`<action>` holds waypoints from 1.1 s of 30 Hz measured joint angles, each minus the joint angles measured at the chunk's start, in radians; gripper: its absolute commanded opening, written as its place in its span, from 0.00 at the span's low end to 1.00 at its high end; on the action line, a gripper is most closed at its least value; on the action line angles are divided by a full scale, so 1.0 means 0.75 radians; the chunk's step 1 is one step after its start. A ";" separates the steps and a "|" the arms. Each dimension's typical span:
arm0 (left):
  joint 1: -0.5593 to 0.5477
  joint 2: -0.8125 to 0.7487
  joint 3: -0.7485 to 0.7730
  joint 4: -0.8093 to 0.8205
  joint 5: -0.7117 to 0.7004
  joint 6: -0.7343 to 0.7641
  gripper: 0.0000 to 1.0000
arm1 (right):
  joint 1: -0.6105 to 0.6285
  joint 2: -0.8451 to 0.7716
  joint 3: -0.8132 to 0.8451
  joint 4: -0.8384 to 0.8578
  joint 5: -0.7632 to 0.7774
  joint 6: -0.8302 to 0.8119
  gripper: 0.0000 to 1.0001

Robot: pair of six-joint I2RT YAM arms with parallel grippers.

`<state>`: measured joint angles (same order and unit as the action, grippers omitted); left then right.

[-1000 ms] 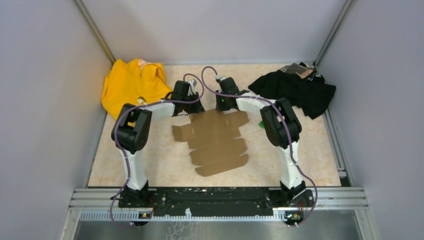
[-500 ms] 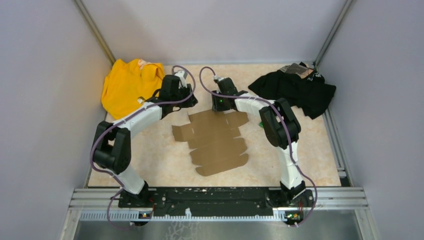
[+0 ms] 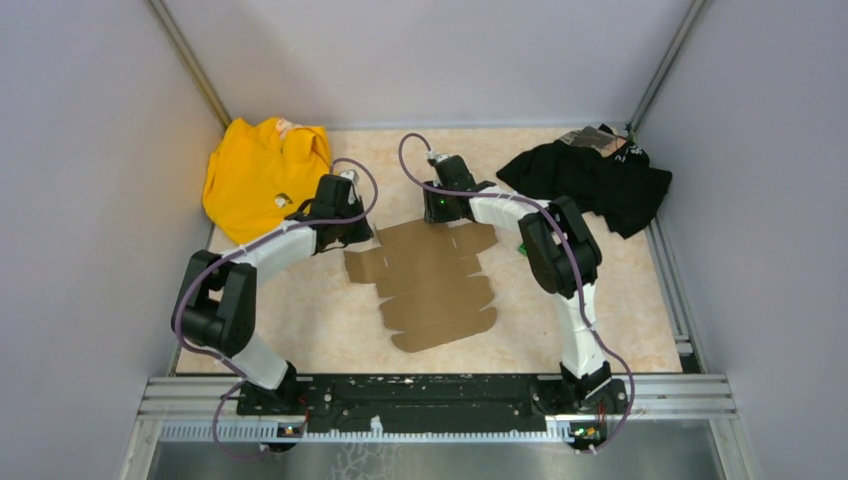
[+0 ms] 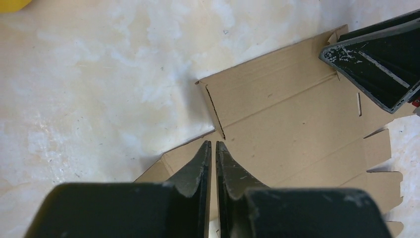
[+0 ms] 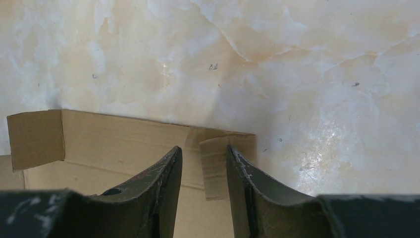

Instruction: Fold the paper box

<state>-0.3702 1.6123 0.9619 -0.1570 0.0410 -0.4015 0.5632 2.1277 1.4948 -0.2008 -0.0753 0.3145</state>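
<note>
Squarely in the middle of the marbled tabletop (image 3: 330, 330): the paper box (image 3: 430, 283), plain brown cardboard, spread flat as a die-cut sheet with crease lines, slits and rounded flaps. No walls raised; flaps out to either side.

At its far-left edge, the left tool (image 4: 213, 145): fingers drawn almost together with only a thin slit between, gripping nothing, tips poised at the notch where a side flap meets the main panel.

At the sheet's far edge, the right tool (image 5: 203, 148): fingers parted a moderate way, a small corner flap showing in the gap, not clamped.

Further out, at far left by the wall, a crumpled yellow garment (image 3: 262, 175); at far right, a black garment (image 3: 595, 180). Just beside the sheet's right edge, a tiny green cube (image 3: 523, 248).
</note>
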 measured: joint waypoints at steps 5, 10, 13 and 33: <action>0.000 -0.003 0.000 0.009 -0.007 -0.006 0.10 | 0.000 -0.001 -0.001 0.000 0.000 -0.001 0.38; 0.000 0.065 0.030 0.028 -0.003 -0.008 0.07 | 0.000 -0.001 -0.001 0.000 0.001 -0.001 0.38; 0.000 0.141 0.066 0.038 0.012 -0.010 0.07 | 0.000 -0.002 -0.001 -0.001 0.003 -0.002 0.37; -0.008 0.360 0.226 0.093 0.133 -0.054 0.04 | 0.062 0.009 0.031 -0.054 0.206 -0.048 0.12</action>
<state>-0.3763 1.8824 1.1316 -0.0872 0.1406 -0.4419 0.6098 2.1342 1.5181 -0.2417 0.0792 0.2783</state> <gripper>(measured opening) 0.048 0.187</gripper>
